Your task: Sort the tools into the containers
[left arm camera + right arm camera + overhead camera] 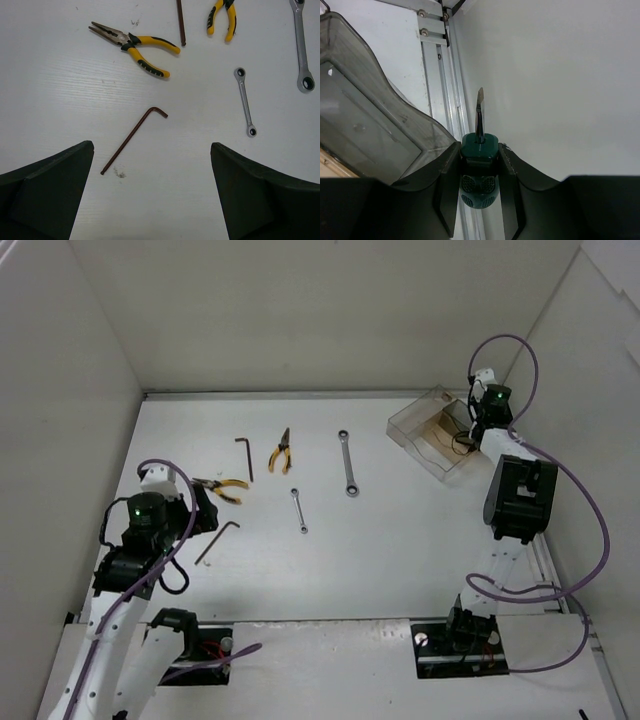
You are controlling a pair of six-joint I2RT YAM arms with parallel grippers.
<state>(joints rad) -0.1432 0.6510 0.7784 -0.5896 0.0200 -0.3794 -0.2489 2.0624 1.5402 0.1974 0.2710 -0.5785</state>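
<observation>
A: State of the left gripper (152,150)?
B: Wide open, clasping nothing. Hangs above the white table (50,100), with a bent hex key (132,140) lying just ahead of the fingers, untouched.
A: Tools around it?
B: Yellow-handled pliers (135,47) just beyond the hex key, nose to the left in the wrist view. Farther off, a second hex key (180,22) and second pliers (221,17), side by side yet apart. To the right, a small wrench (246,102); beyond it, a large wrench (301,45). All flat on the table, none touching another.
A: State of the right gripper (479,162)?
B: Closed on the green handle of a stubby screwdriver (479,145), blade pointing straight away from the wrist toward the pale side wall (560,75).
A: Position of the container (415,425)?
B: Clear, smoky-walled, tan-bottomed; at the far right of the table, well apart from the loose tools. Stands right next to the right gripper, curved wall close to one finger. Screwdriver over the opening or just outside the rim: cannot tell.
</observation>
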